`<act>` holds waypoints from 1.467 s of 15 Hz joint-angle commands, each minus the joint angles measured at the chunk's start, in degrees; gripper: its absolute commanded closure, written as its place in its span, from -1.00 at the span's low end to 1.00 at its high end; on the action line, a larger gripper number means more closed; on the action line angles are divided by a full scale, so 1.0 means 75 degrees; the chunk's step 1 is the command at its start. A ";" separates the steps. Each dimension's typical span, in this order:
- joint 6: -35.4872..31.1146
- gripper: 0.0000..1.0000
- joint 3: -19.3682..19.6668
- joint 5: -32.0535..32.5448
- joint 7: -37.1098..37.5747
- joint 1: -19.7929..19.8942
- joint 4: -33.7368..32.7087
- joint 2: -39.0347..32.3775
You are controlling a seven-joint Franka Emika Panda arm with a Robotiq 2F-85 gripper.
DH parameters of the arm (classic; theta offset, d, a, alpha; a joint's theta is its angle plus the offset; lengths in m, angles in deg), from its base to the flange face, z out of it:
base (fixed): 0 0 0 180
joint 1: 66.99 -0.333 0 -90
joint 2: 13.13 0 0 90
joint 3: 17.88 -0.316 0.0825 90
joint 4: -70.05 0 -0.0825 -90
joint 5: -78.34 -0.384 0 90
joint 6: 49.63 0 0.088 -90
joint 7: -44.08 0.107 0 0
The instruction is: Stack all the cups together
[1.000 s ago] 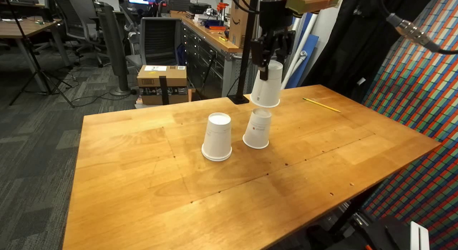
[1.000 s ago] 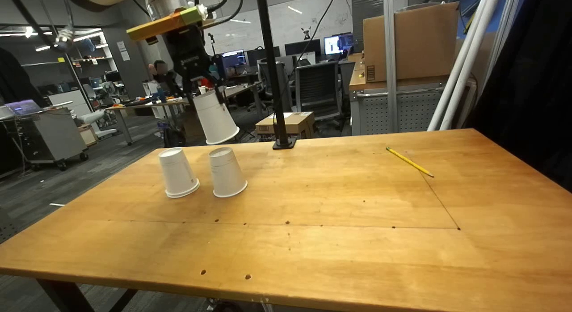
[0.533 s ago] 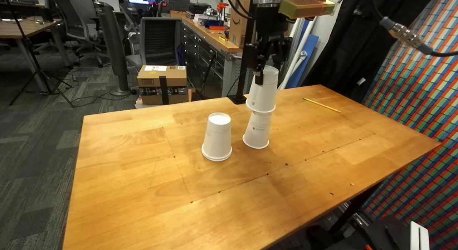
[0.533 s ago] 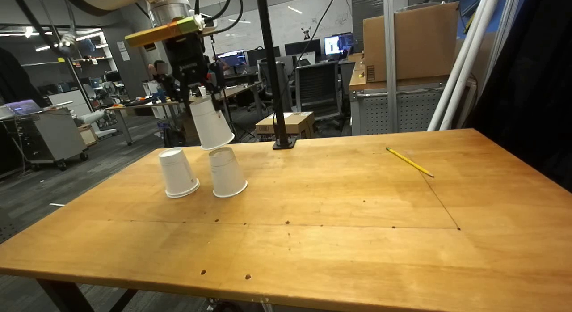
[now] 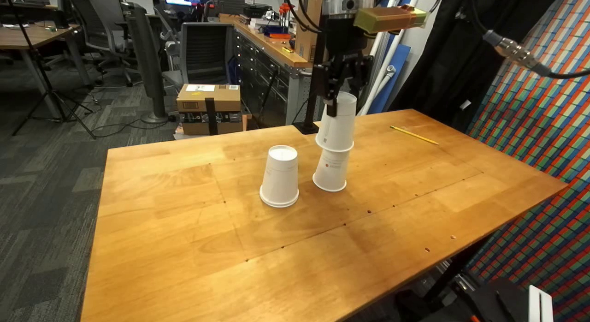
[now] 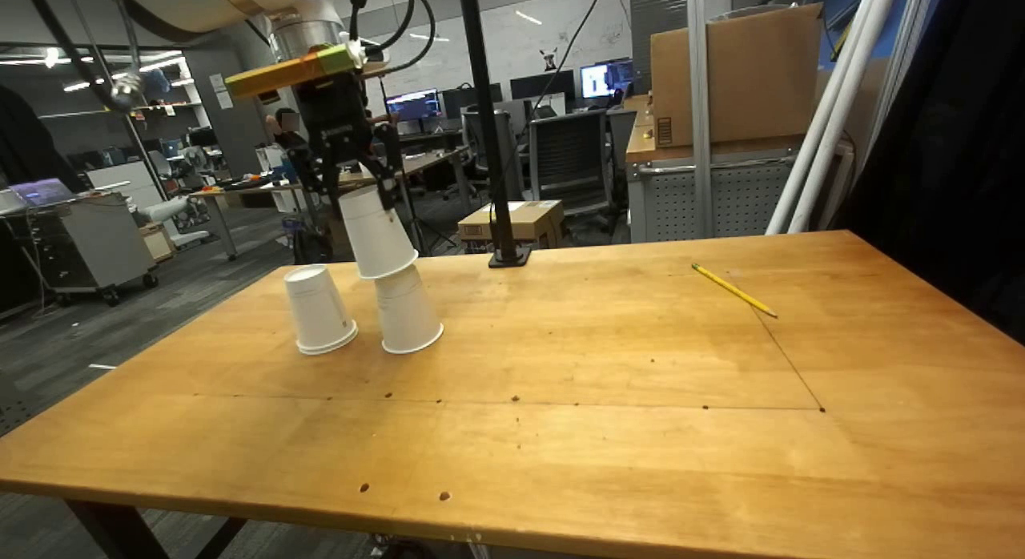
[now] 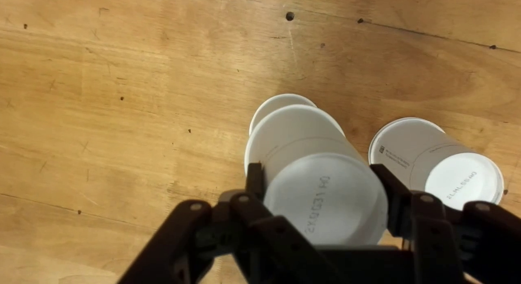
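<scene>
My gripper [image 5: 345, 100] is shut on an upside-down white cup [image 5: 339, 128] and holds it slightly tilted. In both exterior views this cup's wide rim covers the narrow top of a second white cup [image 6: 410, 315], which stands upside down on the table. How far it is over that top is hard to tell. In the wrist view the held cup [image 7: 325, 202] sits between the fingers, and the lower cup's rim [image 7: 276, 107] shows behind it. A third white cup [image 5: 280, 179] stands upside down beside them; its rim looks doubled. It also shows in the wrist view [image 7: 407, 149].
The wooden table [image 5: 184, 239] carries a yellow pencil [image 5: 415, 135] well apart from the cups. A black post [image 6: 488, 142] rises from the table's edge near the gripper. Cables [image 6: 416, 30] hang by the arm.
My gripper has moved down with the held cup. That cup's rim was above the standing cup and now covers its top. The other two cups have not moved.
</scene>
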 commanded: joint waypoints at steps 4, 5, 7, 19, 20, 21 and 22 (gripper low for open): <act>0.0001 0.23 -0.0010 -0.0206 0.0041 -0.0032 0.0175 0.0122; -0.0023 0.23 -0.0005 -0.0236 0.0028 -0.0027 0.0218 0.0134; -0.0084 0.23 0.0001 -0.0298 -0.0006 -0.0020 0.0333 0.0168; -0.0395 0.23 -0.0015 -0.0235 -0.0347 -0.0039 0.0571 0.0205; -0.0427 0.23 -0.0007 -0.0211 -0.0404 -0.0031 0.0571 0.0203; -0.0451 0.23 -0.0001 -0.0190 -0.0450 -0.0025 0.0577 0.0209; -0.0464 0.23 0.0005 -0.0162 -0.0519 -0.0019 0.0586 0.0223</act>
